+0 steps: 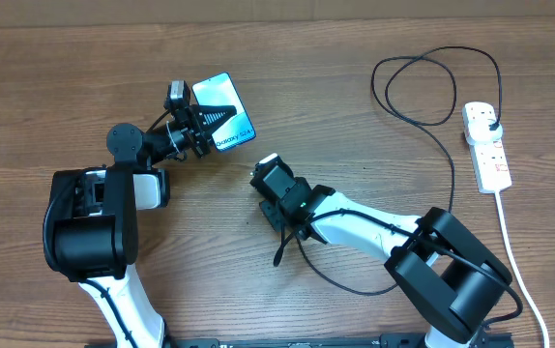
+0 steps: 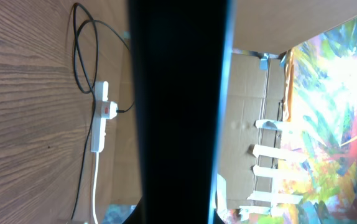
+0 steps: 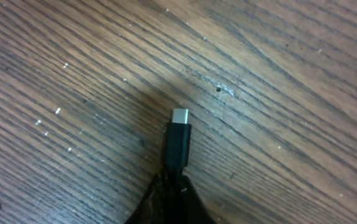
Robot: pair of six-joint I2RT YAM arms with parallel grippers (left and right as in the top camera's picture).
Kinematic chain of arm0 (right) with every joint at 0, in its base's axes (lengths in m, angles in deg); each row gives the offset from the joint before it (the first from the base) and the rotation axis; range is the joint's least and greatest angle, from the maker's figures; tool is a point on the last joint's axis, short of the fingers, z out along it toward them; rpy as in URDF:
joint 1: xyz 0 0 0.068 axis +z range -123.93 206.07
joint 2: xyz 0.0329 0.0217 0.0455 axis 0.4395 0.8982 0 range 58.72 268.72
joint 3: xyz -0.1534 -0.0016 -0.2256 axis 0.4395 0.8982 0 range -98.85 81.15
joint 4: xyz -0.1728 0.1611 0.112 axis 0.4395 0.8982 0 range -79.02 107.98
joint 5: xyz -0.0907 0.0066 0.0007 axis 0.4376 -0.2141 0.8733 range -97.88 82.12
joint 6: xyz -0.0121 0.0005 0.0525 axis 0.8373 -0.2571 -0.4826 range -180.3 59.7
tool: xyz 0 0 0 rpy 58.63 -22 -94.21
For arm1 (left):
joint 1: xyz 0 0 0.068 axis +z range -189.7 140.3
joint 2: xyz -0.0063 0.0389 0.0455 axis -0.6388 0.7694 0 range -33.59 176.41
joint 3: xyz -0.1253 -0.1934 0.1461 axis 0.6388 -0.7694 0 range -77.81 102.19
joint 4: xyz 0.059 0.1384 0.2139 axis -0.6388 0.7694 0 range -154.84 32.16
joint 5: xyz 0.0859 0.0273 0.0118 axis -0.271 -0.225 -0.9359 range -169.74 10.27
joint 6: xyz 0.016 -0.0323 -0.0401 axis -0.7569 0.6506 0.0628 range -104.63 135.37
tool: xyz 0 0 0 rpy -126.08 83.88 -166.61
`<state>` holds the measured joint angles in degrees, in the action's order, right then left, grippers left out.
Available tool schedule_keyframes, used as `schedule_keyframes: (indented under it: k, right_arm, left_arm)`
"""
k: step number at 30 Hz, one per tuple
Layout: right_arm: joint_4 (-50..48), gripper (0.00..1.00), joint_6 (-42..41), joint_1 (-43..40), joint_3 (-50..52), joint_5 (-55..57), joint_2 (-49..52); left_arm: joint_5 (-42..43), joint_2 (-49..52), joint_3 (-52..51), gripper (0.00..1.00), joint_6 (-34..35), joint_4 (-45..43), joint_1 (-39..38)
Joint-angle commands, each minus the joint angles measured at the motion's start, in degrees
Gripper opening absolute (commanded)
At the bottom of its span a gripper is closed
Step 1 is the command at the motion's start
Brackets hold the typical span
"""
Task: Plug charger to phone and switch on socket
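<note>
my right gripper (image 1: 266, 177) pinches the charger (image 3: 180, 140), tip forward; the phone (image 1: 221, 92), clamped in my left gripper (image 1: 203, 121), lies near, up-left, its short edge facing that tip.

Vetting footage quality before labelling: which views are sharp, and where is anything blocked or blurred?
Overhead: even light, sharp, the phone screen glowing without glare. Left wrist: a dark blurred band blocks the middle; the socket is clear. Right wrist: the charger tip is sharp, bottom edge blurred.
</note>
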<state>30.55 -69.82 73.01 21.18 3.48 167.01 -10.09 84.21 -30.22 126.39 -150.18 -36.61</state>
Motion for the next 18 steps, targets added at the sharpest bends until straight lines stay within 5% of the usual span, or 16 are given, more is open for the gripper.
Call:
schedule_keyframes:
  k: [1,6,18]
  right_arm:
    - [1.92,0.04,-1.16,-0.74,-0.15,-4.0,1.62]
    - [5.44,0.04,-4.39,-1.95,-1.95,-10.95,-2.54]
    - [3.28,0.04,-5.09,-13.75,-1.92,-47.65,-15.82]
  left_arm:
    - [0.48,-1.4,0.13,0.04,-1.36,-0.87,0.0]
    - [0.52,-1.4,0.13,0.04,-1.44,-0.85,0.0]
    - [4.09,-1.4,0.13,0.04,-3.08,-0.85,-0.2]
